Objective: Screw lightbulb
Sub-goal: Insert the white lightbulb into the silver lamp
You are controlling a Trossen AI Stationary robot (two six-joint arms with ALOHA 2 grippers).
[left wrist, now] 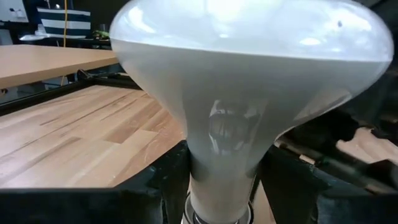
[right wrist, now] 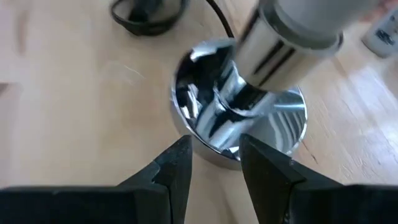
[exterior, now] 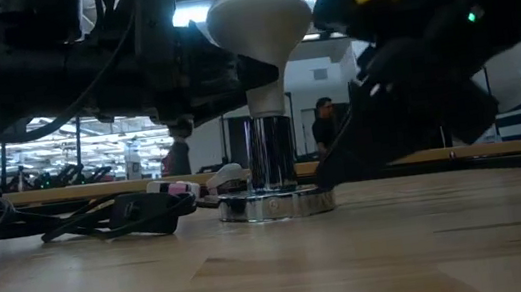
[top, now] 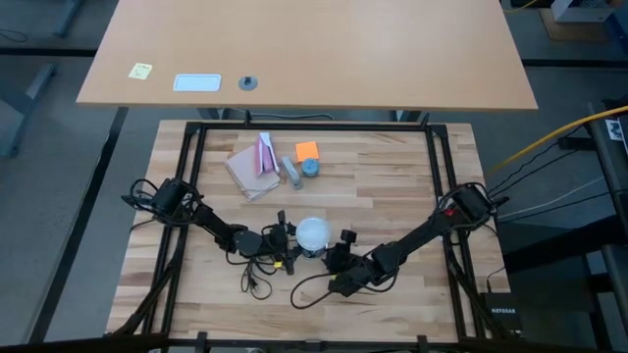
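The bulb (top: 313, 233) stands upright in the socket (exterior: 275, 205) near the middle of the worktop. The left gripper's (top: 286, 238) jaws clasp the bulb's neck. The right gripper (right wrist: 214, 163) sits beside the socket, jaws parted, grasping nothing.

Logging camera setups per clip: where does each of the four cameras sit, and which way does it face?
High: overhead, straight down; both arms meet at the lightbulb.
Low: tabletop height, level into the room; dark arms flank the lightbulb upright on the socket.
Left wrist: behind the left gripper, fingers closed on the bulb's neck.
Right wrist: above the right gripper, fingers at the socket's rim.
All four share the lightbulb.
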